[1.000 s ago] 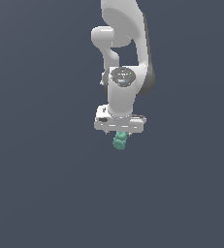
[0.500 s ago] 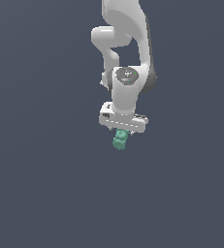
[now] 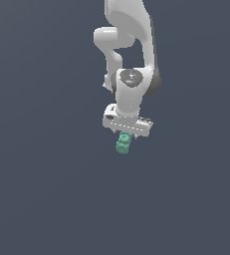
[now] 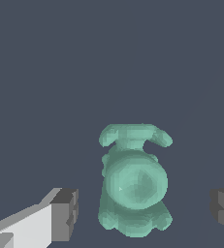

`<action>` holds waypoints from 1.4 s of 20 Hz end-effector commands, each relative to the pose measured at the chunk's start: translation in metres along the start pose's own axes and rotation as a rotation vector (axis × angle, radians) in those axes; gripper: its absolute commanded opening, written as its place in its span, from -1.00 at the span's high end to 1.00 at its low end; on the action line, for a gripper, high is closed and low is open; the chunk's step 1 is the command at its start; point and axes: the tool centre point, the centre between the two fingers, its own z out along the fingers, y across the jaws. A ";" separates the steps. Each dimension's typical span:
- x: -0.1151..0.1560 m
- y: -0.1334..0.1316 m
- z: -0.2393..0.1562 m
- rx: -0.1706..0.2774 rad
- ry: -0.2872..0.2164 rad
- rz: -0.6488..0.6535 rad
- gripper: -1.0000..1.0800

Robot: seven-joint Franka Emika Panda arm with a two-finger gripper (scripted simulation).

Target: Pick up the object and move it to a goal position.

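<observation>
The object is a small teal-green knobbly piece lying on the dark grey floor. In the exterior view it sits directly under the white gripper, which points down over it. In the wrist view the object lies between the two grey fingertips. A clear gap shows on each side of it, so the fingers do not touch it. The gripper is open around the object.
The white arm rises above the hand to the frame's upper edge. Only the plain dark grey floor surrounds the object; no goal marker shows.
The hand has twisted a little and shifted slightly toward the exterior view's right, and now covers less of the object's upper end. The object has stayed in place.
</observation>
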 end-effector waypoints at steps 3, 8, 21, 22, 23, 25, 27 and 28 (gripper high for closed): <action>0.000 0.000 0.008 0.000 0.000 0.001 -0.92; -0.001 0.000 0.032 0.000 0.000 0.003 -0.92; -0.001 0.000 0.050 0.000 0.000 0.004 1.00; -0.001 0.000 0.050 0.000 0.000 0.004 1.00; -0.001 0.000 0.050 0.000 0.000 0.004 1.00; -0.001 0.000 0.050 0.000 0.000 0.004 1.00; -0.001 0.000 0.049 0.000 0.001 0.004 1.00; 0.000 0.000 0.049 0.000 0.001 0.004 1.00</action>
